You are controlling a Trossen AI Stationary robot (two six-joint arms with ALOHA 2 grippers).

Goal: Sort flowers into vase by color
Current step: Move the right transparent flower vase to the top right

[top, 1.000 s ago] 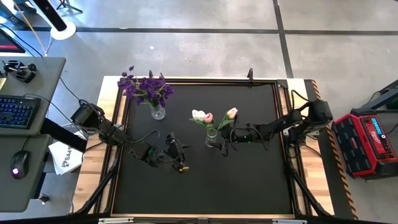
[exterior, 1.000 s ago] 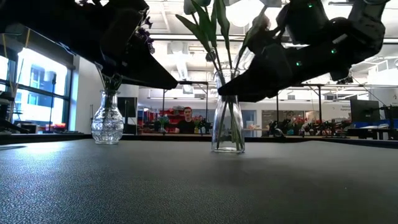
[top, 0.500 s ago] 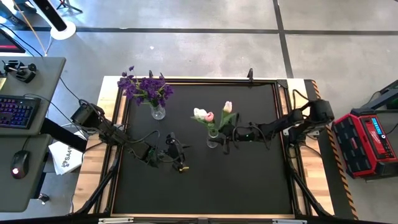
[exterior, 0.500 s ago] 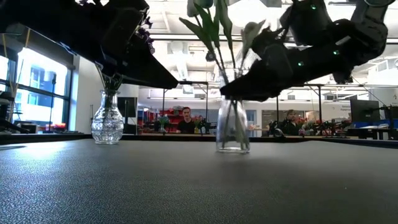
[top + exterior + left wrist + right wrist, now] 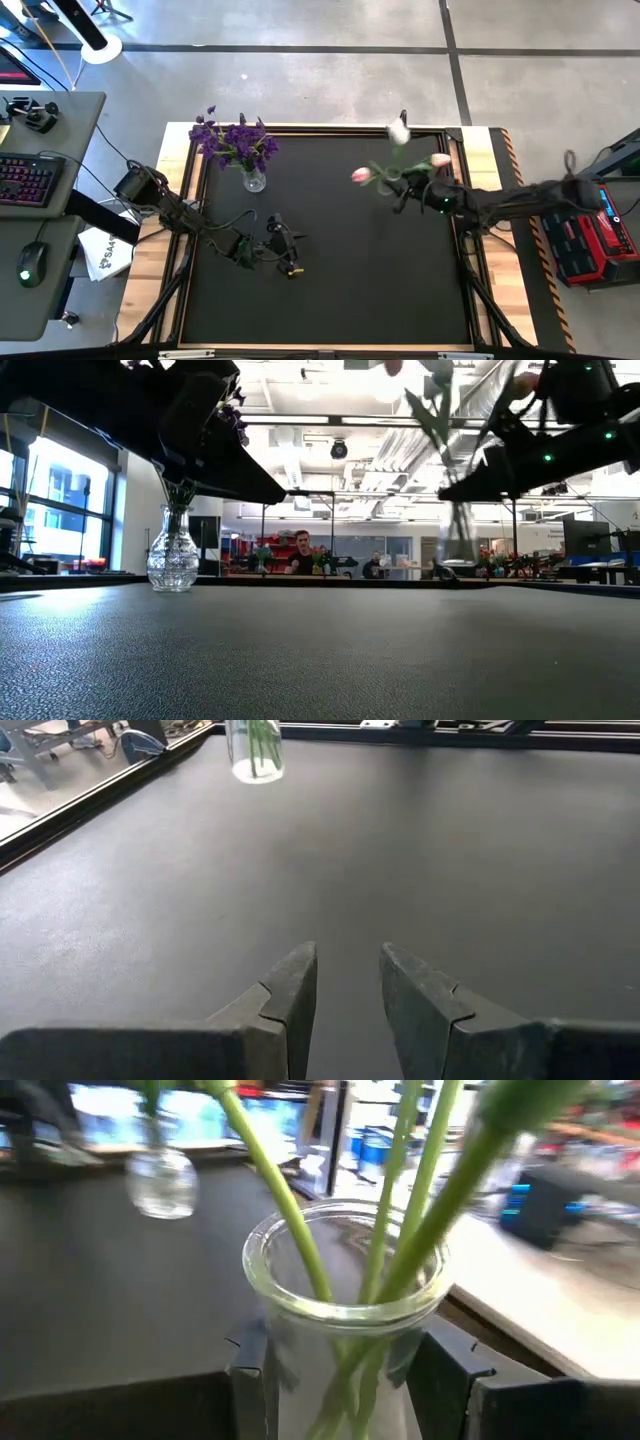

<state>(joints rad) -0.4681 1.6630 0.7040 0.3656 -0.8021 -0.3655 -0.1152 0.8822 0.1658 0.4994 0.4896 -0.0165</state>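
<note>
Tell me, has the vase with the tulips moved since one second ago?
Yes. The tulip vase, clamped in the right gripper, went from mid-mat toward the mat's right edge, farther from the purple-flower vase.

Dark jointed arms, black cables, green lights

Grey tiled floor, side desk with keyboard, bright window.
</note>
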